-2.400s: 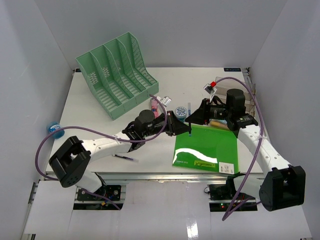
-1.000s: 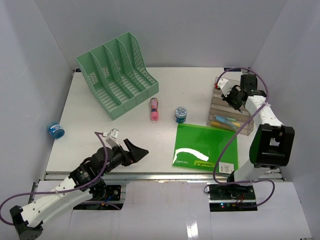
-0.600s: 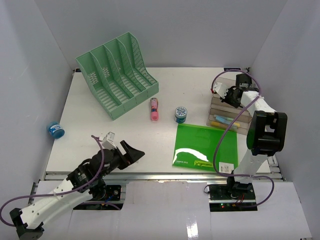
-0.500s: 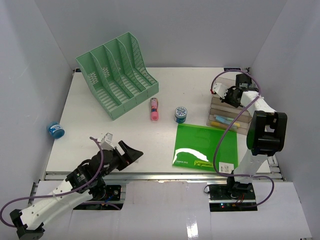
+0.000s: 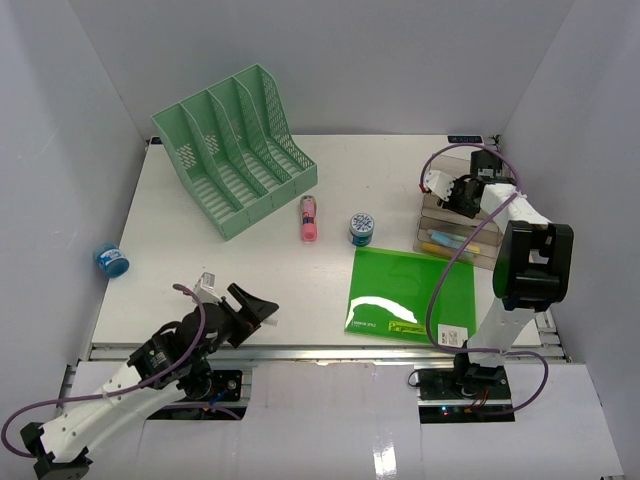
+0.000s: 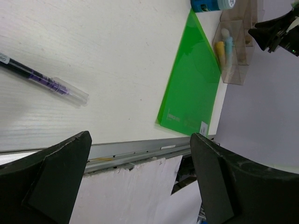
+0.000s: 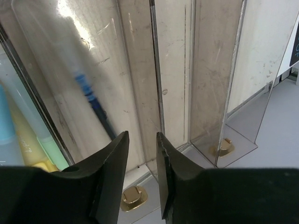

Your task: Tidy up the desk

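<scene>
The white desk (image 5: 200, 270) carries a green file rack (image 5: 233, 150), pink marker (image 5: 309, 218), blue tin (image 5: 362, 228), green folder (image 5: 412, 296), clear organiser (image 5: 480, 252), purple pen (image 6: 44, 79)

the desk (image 5: 200, 270) is plain white, the file rack (image 5: 235, 150) mint green with slotted sides, the tube (image 5: 309, 218) pink, and the round tub (image 5: 362, 228) blue with a white pattern on top. the folder (image 5: 412, 295) is glossy bright green with a white label. the pen (image 6: 42, 79) is dark purple with a clear cap, and the see-through organiser (image 7: 205, 70) shows a blue pen (image 7: 96, 105) beside pale blue and yellow markers (image 7: 18, 135).
</scene>
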`<state>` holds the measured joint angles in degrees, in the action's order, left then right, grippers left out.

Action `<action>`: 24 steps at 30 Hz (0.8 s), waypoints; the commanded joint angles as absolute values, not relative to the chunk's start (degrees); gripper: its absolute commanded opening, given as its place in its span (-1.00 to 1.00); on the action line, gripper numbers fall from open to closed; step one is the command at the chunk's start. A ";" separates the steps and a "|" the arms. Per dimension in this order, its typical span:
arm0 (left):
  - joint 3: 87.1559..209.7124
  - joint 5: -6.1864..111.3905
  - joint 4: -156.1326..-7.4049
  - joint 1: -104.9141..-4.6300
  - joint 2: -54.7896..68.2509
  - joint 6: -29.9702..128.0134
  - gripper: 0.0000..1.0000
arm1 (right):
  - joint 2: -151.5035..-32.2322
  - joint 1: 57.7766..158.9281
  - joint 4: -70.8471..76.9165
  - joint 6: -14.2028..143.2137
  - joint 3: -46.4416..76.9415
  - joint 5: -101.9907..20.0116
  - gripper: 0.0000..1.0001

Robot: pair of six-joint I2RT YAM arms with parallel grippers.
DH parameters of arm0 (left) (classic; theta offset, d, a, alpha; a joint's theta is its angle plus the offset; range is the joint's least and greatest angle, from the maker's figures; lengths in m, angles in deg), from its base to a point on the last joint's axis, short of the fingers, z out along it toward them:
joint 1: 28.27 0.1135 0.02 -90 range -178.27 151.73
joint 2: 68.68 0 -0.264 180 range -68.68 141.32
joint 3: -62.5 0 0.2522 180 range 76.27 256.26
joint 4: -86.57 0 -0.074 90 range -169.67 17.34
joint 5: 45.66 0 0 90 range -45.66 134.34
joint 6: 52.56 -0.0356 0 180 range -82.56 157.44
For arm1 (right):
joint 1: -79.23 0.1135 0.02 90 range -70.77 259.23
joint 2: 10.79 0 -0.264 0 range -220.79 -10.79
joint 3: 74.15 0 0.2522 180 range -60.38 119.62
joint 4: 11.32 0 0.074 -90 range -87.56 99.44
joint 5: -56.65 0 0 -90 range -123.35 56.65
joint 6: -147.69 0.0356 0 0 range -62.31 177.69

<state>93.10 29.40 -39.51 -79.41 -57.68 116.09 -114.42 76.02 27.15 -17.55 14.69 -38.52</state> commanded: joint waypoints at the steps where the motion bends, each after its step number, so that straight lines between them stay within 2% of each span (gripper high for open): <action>1: 95.47 25.76 -30.72 -79.51 -54.92 126.59 0.96 | -113.90 75.89 25.88 -16.44 14.46 -40.15 -0.18; 7: 100.41 24.06 -23.57 -79.51 -46.80 130.56 0.92 | -105.93 75.89 33.11 -8.82 17.64 -49.19 0.06; 12: 105.92 22.75 -17.35 -79.51 -35.32 134.97 0.81 | -93.70 76.22 42.48 -2.49 14.88 -69.47 0.39; 15: 109.94 21.84 -17.63 -79.51 -26.55 134.45 0.77 | -87.23 77.83 47.43 -0.30 10.17 -80.57 0.45; 19: 114.15 21.06 -20.81 -78.73 -18.05 130.86 0.66 | -80.90 79.14 46.52 3.84 3.34 -88.48 0.47; 24: 117.58 27.82 -26.54 -69.51 -8.41 121.33 0.59 | -76.08 79.14 42.22 9.57 -2.35 -95.46 0.48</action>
